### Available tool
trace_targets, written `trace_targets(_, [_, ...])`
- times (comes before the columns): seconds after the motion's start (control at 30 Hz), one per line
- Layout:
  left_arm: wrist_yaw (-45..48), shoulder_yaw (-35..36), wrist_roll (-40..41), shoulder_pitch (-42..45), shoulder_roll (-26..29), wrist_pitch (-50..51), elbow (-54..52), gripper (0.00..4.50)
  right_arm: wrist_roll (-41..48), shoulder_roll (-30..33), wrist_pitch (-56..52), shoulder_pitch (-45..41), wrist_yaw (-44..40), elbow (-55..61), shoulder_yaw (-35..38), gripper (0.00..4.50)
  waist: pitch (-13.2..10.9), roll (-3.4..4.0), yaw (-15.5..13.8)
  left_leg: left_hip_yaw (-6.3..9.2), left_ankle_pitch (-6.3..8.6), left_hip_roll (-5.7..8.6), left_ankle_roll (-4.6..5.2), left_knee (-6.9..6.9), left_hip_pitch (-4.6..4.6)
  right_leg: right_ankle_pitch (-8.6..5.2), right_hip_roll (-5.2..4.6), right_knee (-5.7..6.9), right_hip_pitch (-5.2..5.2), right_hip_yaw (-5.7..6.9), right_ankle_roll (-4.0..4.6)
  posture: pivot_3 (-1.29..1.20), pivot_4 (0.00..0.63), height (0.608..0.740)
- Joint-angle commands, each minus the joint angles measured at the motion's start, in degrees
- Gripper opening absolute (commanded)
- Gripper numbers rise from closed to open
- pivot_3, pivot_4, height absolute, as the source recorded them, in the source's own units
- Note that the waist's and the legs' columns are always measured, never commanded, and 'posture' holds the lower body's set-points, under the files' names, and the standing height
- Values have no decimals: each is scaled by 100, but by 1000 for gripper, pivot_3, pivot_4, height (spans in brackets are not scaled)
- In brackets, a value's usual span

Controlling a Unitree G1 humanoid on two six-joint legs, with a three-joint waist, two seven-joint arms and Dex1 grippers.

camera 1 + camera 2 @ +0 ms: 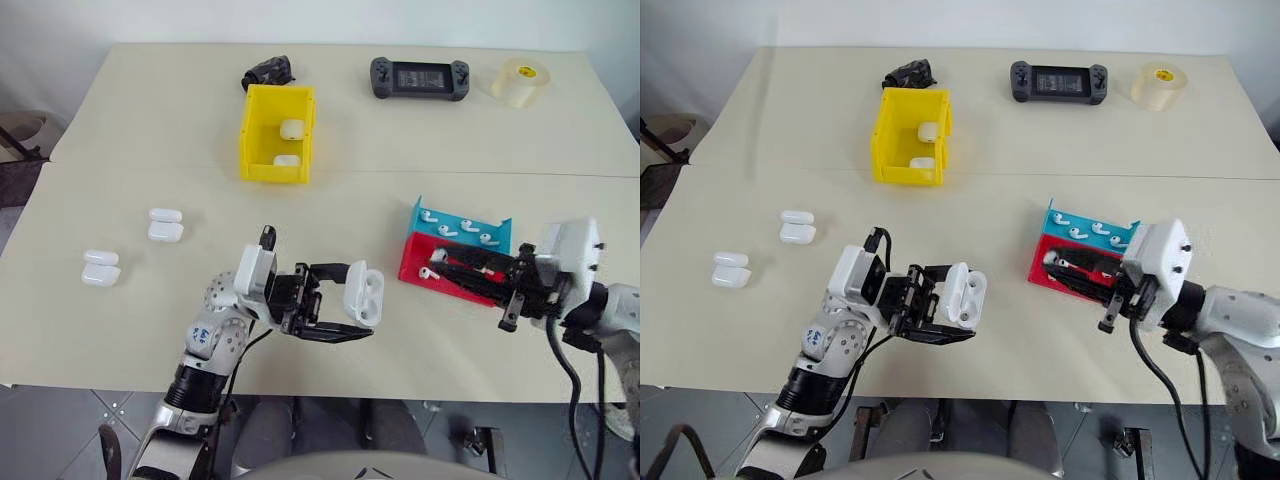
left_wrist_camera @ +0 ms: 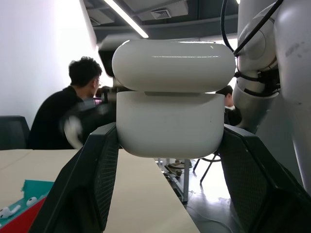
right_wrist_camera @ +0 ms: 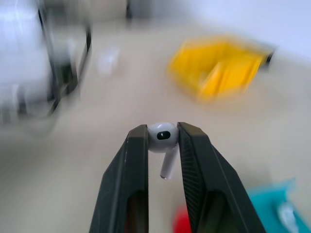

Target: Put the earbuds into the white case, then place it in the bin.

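Our left tool [image 1: 345,312] is clamped on the white case [image 1: 364,293], held above the counter [image 1: 130,130] in front of us with its lid swung open. Our right tool [image 3: 163,141] is pinching an earbud [image 3: 162,137] by its rounded head, stem hanging below the tips, beside the red tray [image 1: 420,262] and the blue tray [image 1: 462,228] where more earbuds [image 1: 464,228] lie.

The step in hand, as we judge it, is seating this earbud in the open case. To do it well we should:
- keep the left grip steady and the mouth of the case turned toward the right tool
- line the stem up with an empty socket before lowering, since the stem must go in first
- go slowly, because the grip on a glossy round head looks easy to lose
- spread the fingers only once the bud sits in the socket

The yellow bin [image 1: 262,135] stands further back on the counter with two cases [image 1: 291,129] already inside; two more cases [image 1: 165,225] rest well to our left
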State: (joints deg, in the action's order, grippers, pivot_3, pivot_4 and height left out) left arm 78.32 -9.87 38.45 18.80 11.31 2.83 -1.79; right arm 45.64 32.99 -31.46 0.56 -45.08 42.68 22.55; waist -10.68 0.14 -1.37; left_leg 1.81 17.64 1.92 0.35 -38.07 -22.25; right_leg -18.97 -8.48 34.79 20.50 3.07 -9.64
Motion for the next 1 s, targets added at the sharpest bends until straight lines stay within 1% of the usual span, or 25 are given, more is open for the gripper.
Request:
trace_targets(0.03, [194,123,169,195,-39,40,121,2743,490,-459,219,39,725,585,-146,503,0,0,-1,0,0,2,0,0,-1,0,-2,6,2,-2,0,0,150,740])
trace_targets(0.13, [296,149,190,369,-71,124,284,2743,247,-878,524,221,986,832,-605,503,0,0,-2,2,0,10,1,2,-1,0,-1,13,3,-3,0,0,150,740])
trace_targets(0.23, [344,176,191,524,-83,238,405,2743,41,-1203,808,212,1229,931,-1003,503,0,1,3,2,0,15,1,1,-2,0,-1,18,5,-6,0,0,150,740])
trace_targets(0.37, [282,221,168,694,-131,388,522,2743,-281,-1403,1107,258,1304,916,-1528,503,1,1,13,1,0,14,2,2,-1,0,1,25,10,-8,0,0,150,740])
trace_targets(0.53, [176,273,155,816,-181,600,533,2743,-528,-1581,1417,215,1378,834,-2017,503,1,1,20,1,0,14,2,2,-1,0,2,29,12,-9,0,0,150,740])
trace_targets(0.77, [27,325,185,874,-205,849,464,2743,-740,-1614,1718,199,1378,648,-2247,503,0,1,17,2,0,14,2,3,-1,0,2,29,12,-10,0,0,150,740])
trace_targets(1.0, [-9,377,179,868,-253,872,401,2743,-854,-1502,1932,438,1173,413,-2328,503,0,1,18,1,0,15,2,3,-1,0,2,28,12,-10,0,0,150,740])
